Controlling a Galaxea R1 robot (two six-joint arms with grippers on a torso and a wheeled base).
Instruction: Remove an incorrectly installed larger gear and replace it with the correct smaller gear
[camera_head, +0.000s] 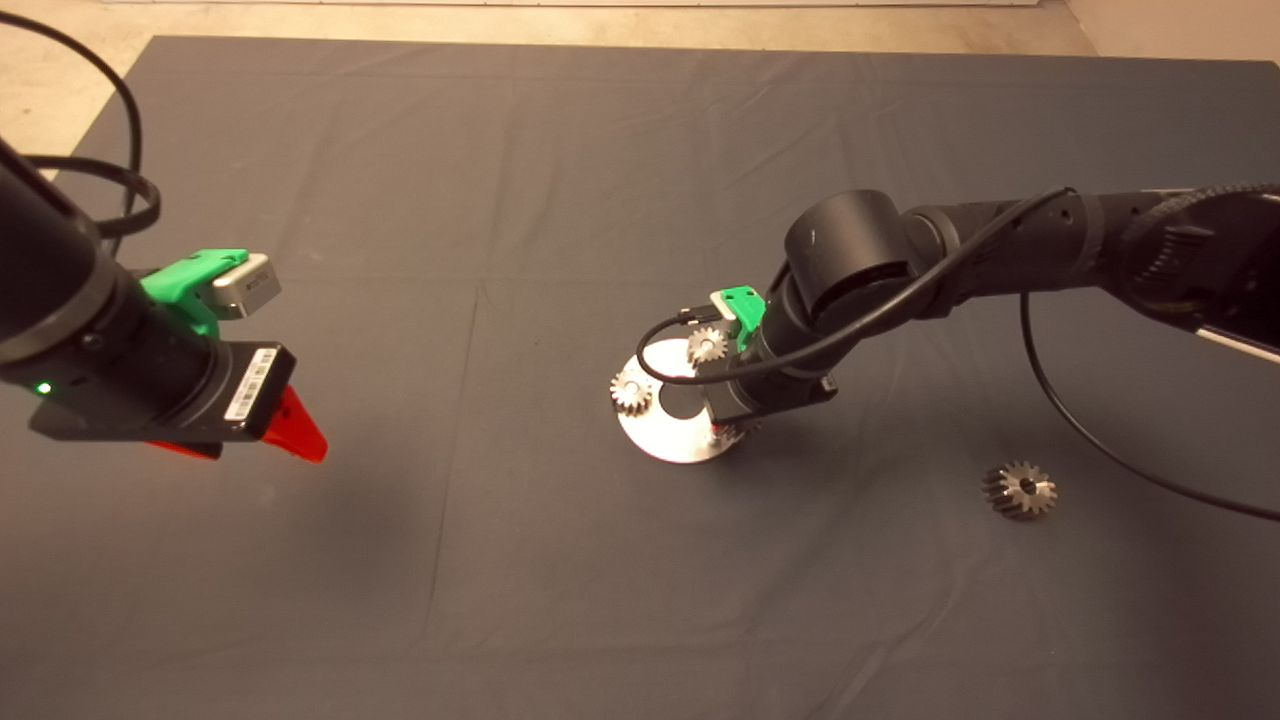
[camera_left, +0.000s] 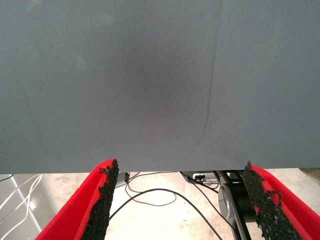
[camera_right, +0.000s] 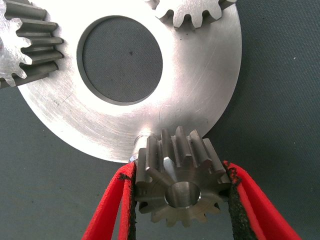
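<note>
Step in hand, as judged: fitting the replacement. The larger gear (camera_head: 1020, 489) lay off on the mat (camera_head: 560, 600), well apart from the silver disc (camera_head: 668, 440) on its right-arm side, so removal looked done. Right gripper (camera_right: 180, 192) was closed on the smaller gear (camera_right: 177, 182), pads pinching both flanks, gear held at the disc's near rim, tilted, its bore not on the short peg (camera_right: 144, 136) showing just beside it. Whether gear touched peg: couldn't tell. Two paler small gears (camera_head: 631, 391) (camera_head: 707, 346) sat on the disc's far and left-arm sides, around the centre hole (camera_right: 121, 59). Next move prob. calls for squaring the gear up, lining bore w/ peg, then easing down; small misalignment could jam it or nudge the disc. Room: open mat all round the disc on the near side; the other gears were clear of the held one. Left gripper (camera_left: 182, 205) hung over bare mat well left of the disc, fingers spread wide, holding nothing, mat edge and floor cables below it.
</note>
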